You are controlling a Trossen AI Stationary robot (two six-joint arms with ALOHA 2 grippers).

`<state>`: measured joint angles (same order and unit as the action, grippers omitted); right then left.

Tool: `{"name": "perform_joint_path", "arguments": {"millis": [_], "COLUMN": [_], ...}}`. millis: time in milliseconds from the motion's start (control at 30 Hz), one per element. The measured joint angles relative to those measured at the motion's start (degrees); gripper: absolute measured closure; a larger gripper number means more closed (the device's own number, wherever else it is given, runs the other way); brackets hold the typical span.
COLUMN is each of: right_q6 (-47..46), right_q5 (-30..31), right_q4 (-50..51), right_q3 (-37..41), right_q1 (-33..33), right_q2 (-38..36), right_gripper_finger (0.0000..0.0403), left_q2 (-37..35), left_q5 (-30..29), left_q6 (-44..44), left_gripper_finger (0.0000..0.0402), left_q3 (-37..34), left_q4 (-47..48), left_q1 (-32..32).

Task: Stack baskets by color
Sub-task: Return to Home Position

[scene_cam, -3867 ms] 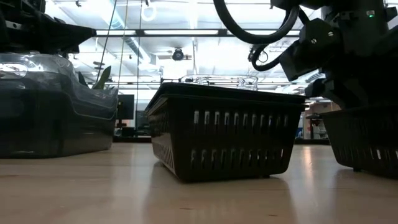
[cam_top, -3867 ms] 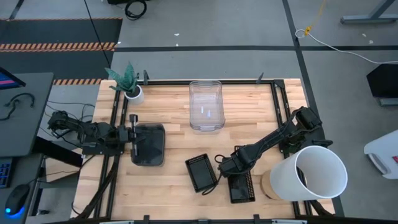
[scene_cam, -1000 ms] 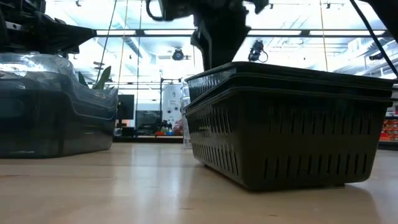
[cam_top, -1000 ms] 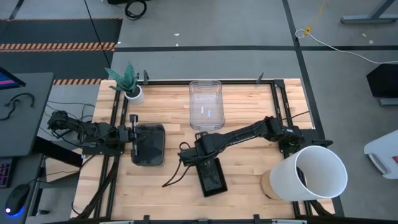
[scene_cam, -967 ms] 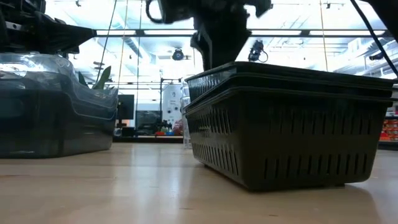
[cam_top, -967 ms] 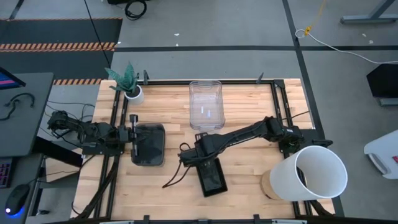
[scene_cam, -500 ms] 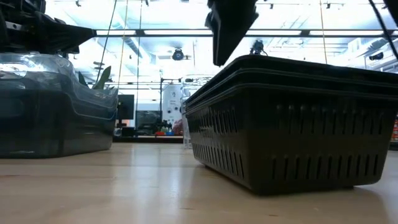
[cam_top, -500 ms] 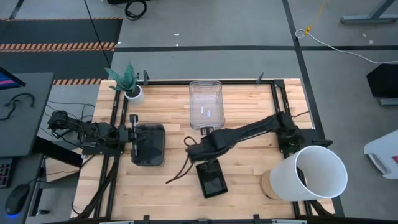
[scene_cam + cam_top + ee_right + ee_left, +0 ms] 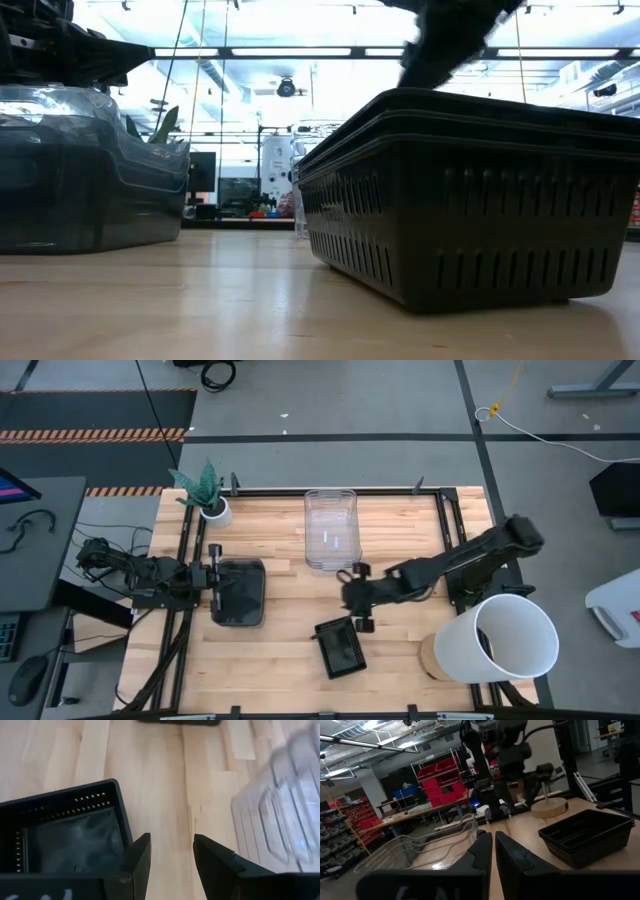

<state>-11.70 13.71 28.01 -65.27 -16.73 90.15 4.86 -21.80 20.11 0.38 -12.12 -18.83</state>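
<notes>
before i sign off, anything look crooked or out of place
Only the black stack, near the table's front: it sits turned at an angle, while the clear bins and grey bins lie square.

Materials and finish, as seen on the table.
Tabletop (image 9: 400,530): pale jointed wood planks, smooth, faint satin sheen. Black baskets (image 9: 340,648): opaque plastic, matt, walls slotted, floor edge perforated. Clear bins (image 9: 331,530): transparent plastic, glossy, with bright highlights. Grey bins (image 9: 240,592): smoky translucent plastic, glossy. Bucket (image 9: 505,638): smooth white plastic, dull finish. Disc (image 9: 549,807) under the bucket: pale bare wood. Right gripper (image 9: 170,842) fingers: dark, matt, smooth moulded plastic.
</notes>
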Motion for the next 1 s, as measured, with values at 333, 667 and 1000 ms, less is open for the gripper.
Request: {"name": "perform_joint_path", "arguments": {"millis": [333, 667, 1000], "right_q6": [-4.87, -4.88, -2.81], "right_q5": [4.6, 6.41, 6.43], "right_q4": [-22.73, -37.69, -46.85], "right_q3": [26.38, 44.77, 57.16], "right_q1": [-2.3, -2.31, -1.77], "right_q2": [-21.76, -41.05, -54.22], "right_gripper_finger": [0.025, 0.025, 0.025], "left_q2": [0.0, 0.0, 0.0], "left_q5": [0.0, 0.0, 0.0], "left_q6": [0.0, -0.01, 0.0], "left_gripper_finger": [0.0363, 0.0373, 0.0364], "left_q3": [0.0, 0.0, 0.0], "left_q4": [0.0, 0.0, 0.0], "left_q1": [-0.01, 0.0, -0.01]}}
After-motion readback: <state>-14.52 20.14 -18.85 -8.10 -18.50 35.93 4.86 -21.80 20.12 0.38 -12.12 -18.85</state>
